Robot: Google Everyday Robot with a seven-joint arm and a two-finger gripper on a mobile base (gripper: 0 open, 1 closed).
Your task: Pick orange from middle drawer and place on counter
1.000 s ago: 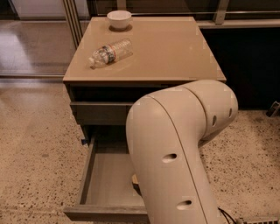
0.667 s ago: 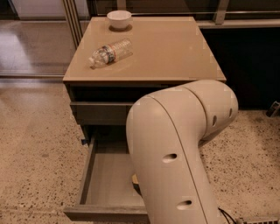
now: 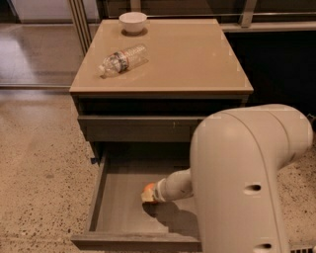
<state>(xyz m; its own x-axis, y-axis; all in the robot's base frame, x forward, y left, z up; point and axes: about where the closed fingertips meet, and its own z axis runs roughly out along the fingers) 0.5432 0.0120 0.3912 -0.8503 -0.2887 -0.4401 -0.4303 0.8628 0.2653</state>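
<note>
Cream gripper (image 3: pixel 147 196) in grey-brown middle drawer (image 3: pixel 122 210) by orange (image 3: pixel 149 188); tan counter (image 3: pixel 190 54).

A white bowl (image 3: pixel 133 21) stands upright, seen from above, its inside bare. Near the bowl, toward the camera and slightly left, a clear plastic bottle (image 3: pixel 122 59) lies on its side with a dark label band round its middle and its cap end pointing left. Farther toward the camera from the bowl, and lower, is a closed grey drawer front (image 3: pixel 143 128). Left of the bowl rise thin metal posts (image 3: pixel 79 22), with speckled beige floor (image 3: pixel 39 173) spreading below them. Right of the bowl stands a slanted metal post (image 3: pixel 247 12) above a dark panel (image 3: pixel 276 64). The tool (image 3: pixel 148 193) is well apart from the bowl, far toward the camera and lower.
</note>
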